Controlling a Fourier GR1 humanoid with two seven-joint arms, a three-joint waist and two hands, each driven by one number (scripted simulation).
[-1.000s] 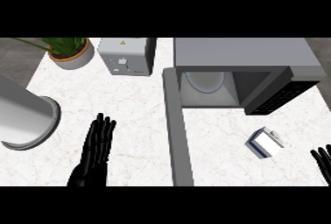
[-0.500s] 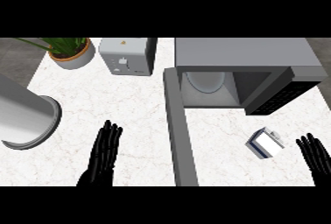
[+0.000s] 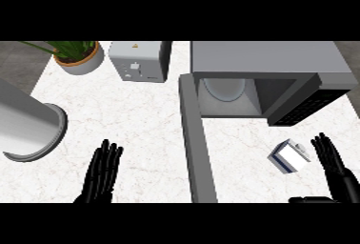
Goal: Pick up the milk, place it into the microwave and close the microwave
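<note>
Lying just left of the right hand [image 3: 333, 167], whose fingers are straight and released, the milk carton [image 3: 289, 157] shows no readable label; the left hand [image 3: 100, 172] is likewise flat.

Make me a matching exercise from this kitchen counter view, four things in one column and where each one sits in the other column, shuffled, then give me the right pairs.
Things:
1. milk carton
2. potted plant
3. toaster
4. right robot hand

Places:
A. far left corner of the counter
B. just right of the milk carton, fingers straight
C. in front of the open microwave, lying on the counter
D. between the plant and the microwave

Pairs: 1-C, 2-A, 3-D, 4-B
</note>
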